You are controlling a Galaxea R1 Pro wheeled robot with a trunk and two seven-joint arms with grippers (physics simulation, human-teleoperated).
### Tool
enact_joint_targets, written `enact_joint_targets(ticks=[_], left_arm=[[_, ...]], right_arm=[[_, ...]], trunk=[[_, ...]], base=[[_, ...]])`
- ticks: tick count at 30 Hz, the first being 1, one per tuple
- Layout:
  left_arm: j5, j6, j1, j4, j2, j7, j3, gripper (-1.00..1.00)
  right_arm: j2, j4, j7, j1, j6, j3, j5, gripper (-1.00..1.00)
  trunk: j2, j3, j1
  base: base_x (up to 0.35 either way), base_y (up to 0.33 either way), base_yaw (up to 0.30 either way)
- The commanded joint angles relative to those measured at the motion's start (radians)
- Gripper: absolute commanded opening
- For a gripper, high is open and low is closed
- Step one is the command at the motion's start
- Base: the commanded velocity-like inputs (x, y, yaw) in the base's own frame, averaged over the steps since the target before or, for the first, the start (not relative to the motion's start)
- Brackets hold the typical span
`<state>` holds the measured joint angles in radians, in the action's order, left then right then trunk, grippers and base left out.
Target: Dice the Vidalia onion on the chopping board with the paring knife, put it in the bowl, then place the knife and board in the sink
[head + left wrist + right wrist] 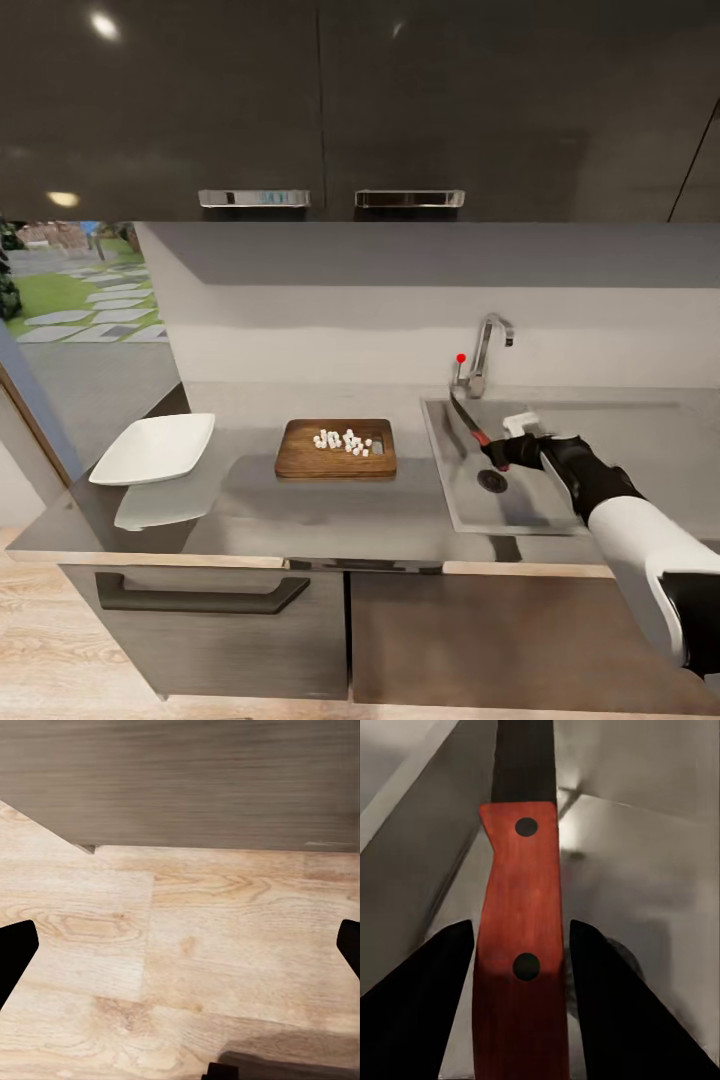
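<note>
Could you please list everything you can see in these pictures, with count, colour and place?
diced onion: about a dozen cubes, white, on the chopping board
chopping board: one, dark brown wood, on the countertop left of the sink
bowl: one, white, empty, at the countertop's left end
paring knife: one, red handle with dark blade, held over the sink basin
sink: one, grey steel, set in the countertop at right, dark drain
tap: one, chrome with a red dot, behind the sink
countertop: one, glossy grey
wall cabinets: dark grey, two chrome handles, above
floor: light wood planks
right gripper: black jaws closed on the knife handle
left gripper: black jaws apart, over the floor
</note>
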<state>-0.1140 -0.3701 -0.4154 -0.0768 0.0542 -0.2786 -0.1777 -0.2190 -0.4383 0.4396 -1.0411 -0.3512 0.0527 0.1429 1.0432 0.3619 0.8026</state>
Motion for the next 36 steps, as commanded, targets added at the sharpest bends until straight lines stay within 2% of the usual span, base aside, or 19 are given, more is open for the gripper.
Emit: enact_joint_targets(ticks=[1,5,9,13,19,36], left_arm=[[-0.01,-0.007,-0.002,-0.004,0.001,-0.001,-0.008,1.0],[-0.01,-0.007,-0.002,-0.004,0.001,-0.001,-0.008,1.0],[-0.01,-0.007,-0.002,-0.004,0.002,-0.001,-0.008,1.0],[-0.01,-0.006,-0.002,-0.004,0.001,-0.002,-0.008,1.0],[-0.01,-0.006,-0.002,-0.004,0.001,-0.002,-0.008,1.0],[-0.01,-0.006,-0.002,-0.004,0.001,-0.002,-0.008,1.0]], right_arm=[[-0.001,0.009,0.004,-0.001,-0.002,0.003,0.007,-1.0],[-0.001,0.068,-0.026,-0.001,0.022,0.003,0.007,-1.0],[-0.001,0.124,-0.072,-0.001,0.084,0.002,0.004,-1.0],[0.0,0.151,-0.087,-0.001,0.12,0.002,-0.02,-1.0],[0.002,0.156,-0.093,-0.001,0.127,0.003,-0.043,-1.0],[0.004,0.156,-0.099,-0.001,0.129,0.003,-0.045,-1.0]], trunk=[[0.001,0.001,0.0],[0.001,0.001,0.0],[0.001,0.001,0.0],[0.001,0.001,0.0],[0.001,0.001,0.0],[0.001,0.001,0.0]], base=[[0.0,-0.002,0.0],[0.0,0.0,0.0],[0.0,0.0,0.0],[0.0,0.0,0.0],[0.0,0.0,0.0],[0.0,0.0,0.0]])
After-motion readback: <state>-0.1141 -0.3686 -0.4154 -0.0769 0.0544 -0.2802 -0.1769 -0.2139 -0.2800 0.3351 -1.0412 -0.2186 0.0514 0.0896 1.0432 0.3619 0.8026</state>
